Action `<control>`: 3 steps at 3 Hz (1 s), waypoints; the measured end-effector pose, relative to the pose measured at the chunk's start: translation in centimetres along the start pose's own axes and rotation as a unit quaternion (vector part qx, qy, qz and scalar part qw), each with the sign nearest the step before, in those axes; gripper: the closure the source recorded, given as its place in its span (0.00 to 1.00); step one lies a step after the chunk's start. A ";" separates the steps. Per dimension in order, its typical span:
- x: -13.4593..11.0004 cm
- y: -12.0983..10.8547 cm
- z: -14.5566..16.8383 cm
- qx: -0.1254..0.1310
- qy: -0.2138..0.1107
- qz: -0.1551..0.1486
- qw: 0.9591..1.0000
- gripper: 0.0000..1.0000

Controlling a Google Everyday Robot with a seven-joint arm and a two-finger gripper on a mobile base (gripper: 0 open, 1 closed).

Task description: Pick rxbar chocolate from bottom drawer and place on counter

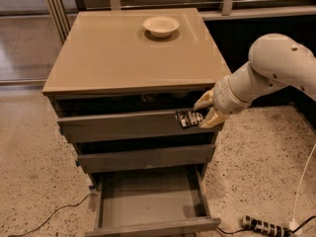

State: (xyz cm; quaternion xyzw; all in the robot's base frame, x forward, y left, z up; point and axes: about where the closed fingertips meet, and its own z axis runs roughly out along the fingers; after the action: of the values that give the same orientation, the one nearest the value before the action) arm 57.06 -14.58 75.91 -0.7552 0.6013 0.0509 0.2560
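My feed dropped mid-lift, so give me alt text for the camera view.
The gripper holds the rxbar chocolate in front of the right end of the top drawer, just below the counter. The bottom drawer stands pulled open with nothing visible on its floor; a cream bowl sits near the counter's back edge.

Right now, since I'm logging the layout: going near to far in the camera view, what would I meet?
Open bottom drawer → rxbar chocolate, gripped in the claw in front of the top drawer → counter → cream bowl toward its far edge.
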 end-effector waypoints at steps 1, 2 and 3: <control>-1.6 -2.4 -2.7 0.001 0.000 0.004 1.000 1.00; -3.4 -4.8 -5.8 0.009 0.004 0.002 1.000 1.00; -4.8 -7.1 -7.7 0.017 0.005 -0.003 1.000 1.00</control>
State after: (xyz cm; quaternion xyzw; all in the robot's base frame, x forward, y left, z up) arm 60.65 -12.79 86.73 -0.7524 0.6014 0.0359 0.2662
